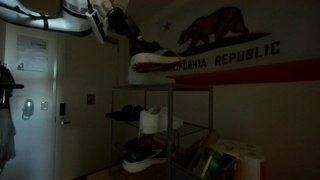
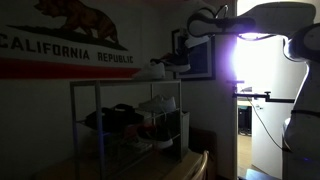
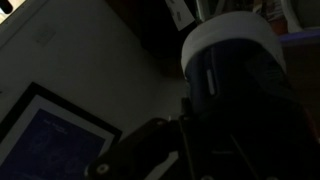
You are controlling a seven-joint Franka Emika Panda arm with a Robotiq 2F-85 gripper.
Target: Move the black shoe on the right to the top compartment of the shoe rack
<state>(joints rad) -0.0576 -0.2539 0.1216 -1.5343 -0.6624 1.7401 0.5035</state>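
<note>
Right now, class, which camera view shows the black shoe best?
An exterior view shows the black shoe side-on, white sole clear, over the shoe rack. In an exterior view it is smaller and dimmer; the wrist view crops it close-up.

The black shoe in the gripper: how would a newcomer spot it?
Find the California flag; the wire shoe rack stands below it. At the rack's top, in the gripper, is the black shoe: thick white sole, just above a white shoe on the top tier.

Floor (image 1: 95, 174), dimly lit: shoe rack (image 1: 140, 125) stands upright on it, with indistinct clutter (image 1: 228, 160) just beside the rack's base.
</note>
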